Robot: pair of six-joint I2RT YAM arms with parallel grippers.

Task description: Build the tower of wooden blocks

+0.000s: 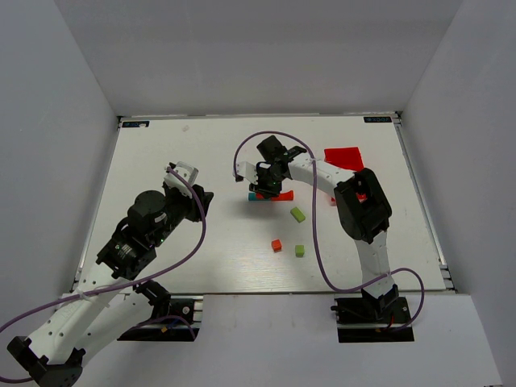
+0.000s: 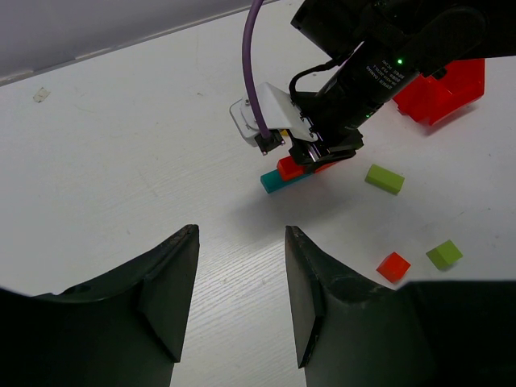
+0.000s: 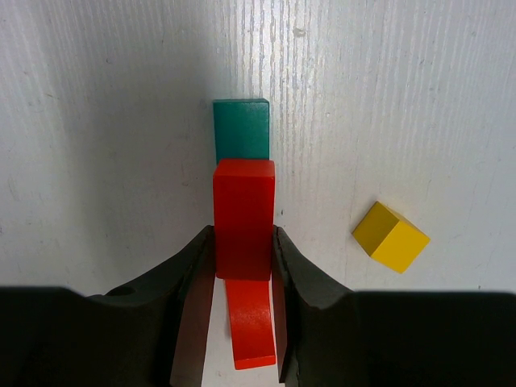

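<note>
My right gripper (image 3: 243, 235) is shut on a red block (image 3: 243, 216) and holds it over the teal bar (image 3: 241, 129). A flatter orange-red piece (image 3: 253, 324) lies below the jaws, in line with the bar. In the top view the right gripper (image 1: 268, 185) stands over the teal bar (image 1: 256, 197) mid-table. A yellow cube (image 3: 390, 236) lies beside it. My left gripper (image 2: 240, 235) is open and empty, left of the stack (image 2: 284, 181). Loose: a lime-green block (image 1: 297, 214), a lime-green cube (image 1: 299, 251), an orange-red cube (image 1: 276, 245).
A red plastic bin (image 1: 344, 157) stands at the back right, behind the right arm. The left arm (image 1: 149, 222) reaches in from the near left. White walls enclose the table on three sides.
</note>
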